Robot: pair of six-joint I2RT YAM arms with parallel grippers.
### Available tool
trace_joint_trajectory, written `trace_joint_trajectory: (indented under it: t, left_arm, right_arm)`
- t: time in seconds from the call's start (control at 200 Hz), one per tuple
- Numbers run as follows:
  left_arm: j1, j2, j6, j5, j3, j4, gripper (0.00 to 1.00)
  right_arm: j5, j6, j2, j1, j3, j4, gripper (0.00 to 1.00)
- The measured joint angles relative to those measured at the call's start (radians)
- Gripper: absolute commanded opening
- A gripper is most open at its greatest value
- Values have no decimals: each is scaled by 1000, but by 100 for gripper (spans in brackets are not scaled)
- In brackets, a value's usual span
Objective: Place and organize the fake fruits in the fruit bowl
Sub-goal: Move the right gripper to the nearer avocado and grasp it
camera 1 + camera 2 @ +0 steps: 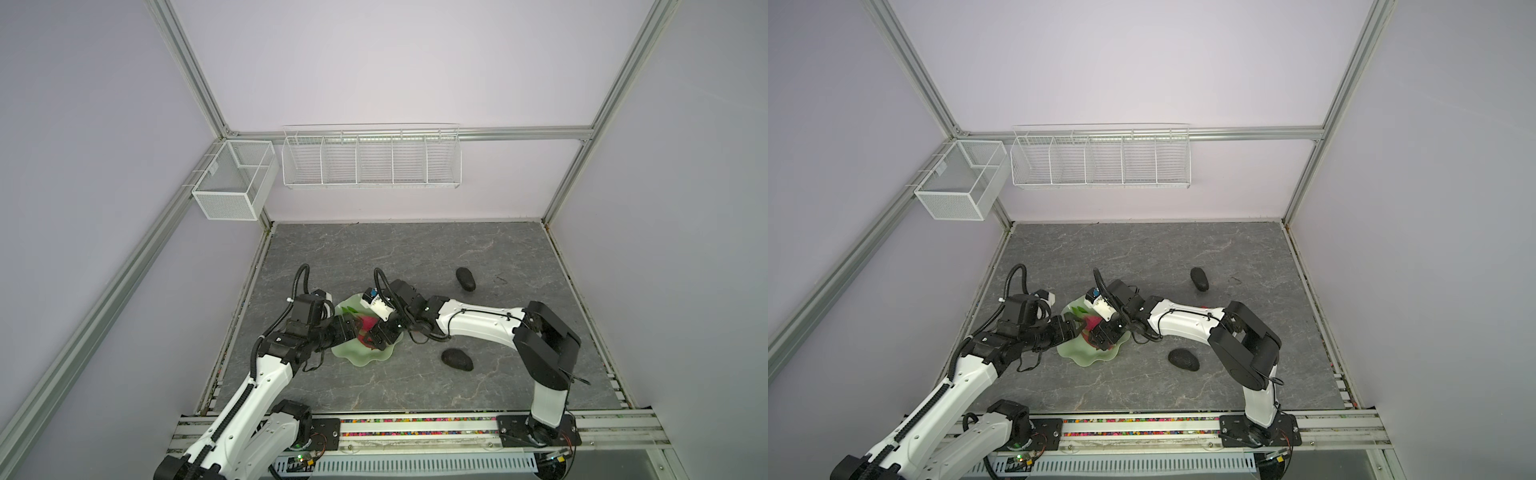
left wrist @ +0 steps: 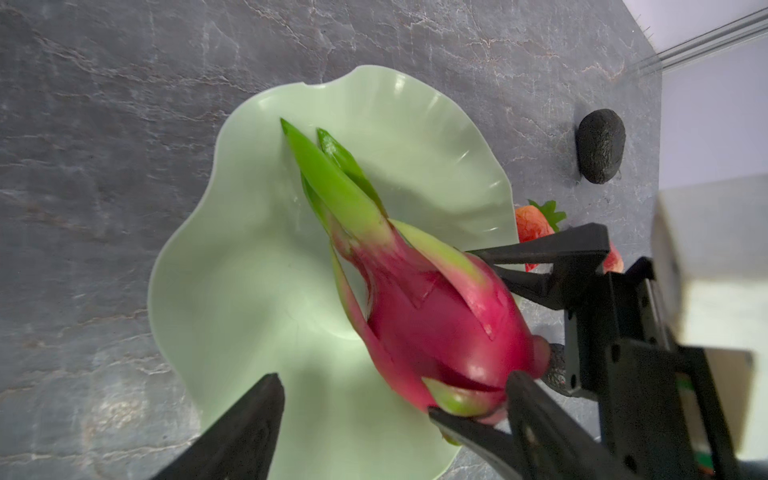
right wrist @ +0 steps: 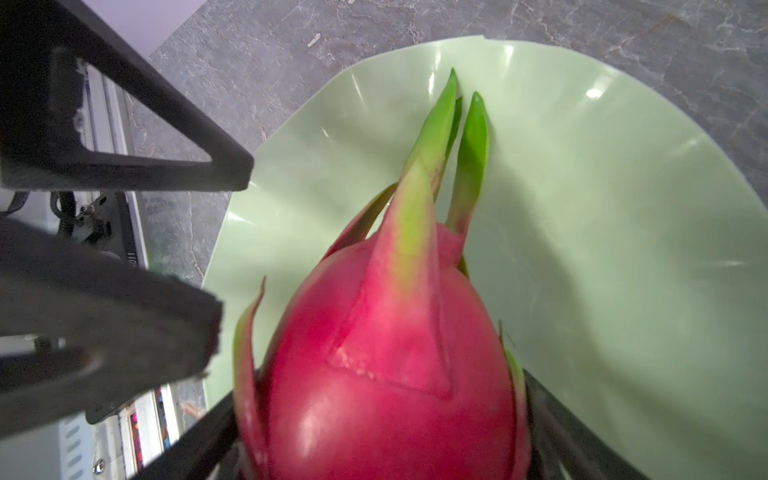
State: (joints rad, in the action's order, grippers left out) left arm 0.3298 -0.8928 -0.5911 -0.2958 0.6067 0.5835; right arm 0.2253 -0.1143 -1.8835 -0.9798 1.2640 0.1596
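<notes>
The magenta dragon fruit lies in the mint fruit bowl, its green tips by the bowl's far rim. My right gripper is open around its body, a finger along each flank. Beside it over the bowl, my left gripper stands open; one finger is by the fruit's base, the other is clear of it. Two dark avocados lie on the table to the bowl's right. In the left wrist view a strawberry lies just outside the rim, behind the right gripper's finger.
White wire baskets hang on the back wall, and a mesh box on the left wall. The right forearm stretches low over the grey table between the two avocados. A metal rail runs along the front edge.
</notes>
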Motion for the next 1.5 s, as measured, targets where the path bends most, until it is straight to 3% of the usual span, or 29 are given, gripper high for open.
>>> trace_joint_trajectory:
  t: [0.49,0.72,0.84,1.08,1.325,1.5]
  left_arm:
    - [1,3,0,1,-5,-26,84]
    - [8,18,19,-2,-5,-45,89]
    - [73,11,49,4,9,-74,93]
    - [270,-118,130,57,133,-137,97]
    - [383,-212,190,86,164,-218,99]
    - [413,-267,203,89,191,-276,99]
  right_arm:
    - [-27,46,27,1,1,39,88]
    - [-110,-2,212,37,-58,72,88]
    - [-220,-123,283,113,-69,126,88]
    - [-397,-300,286,226,-171,237,89]
    - [-472,-291,286,468,-174,288,89]
    - [-460,-227,226,627,-144,257,89]
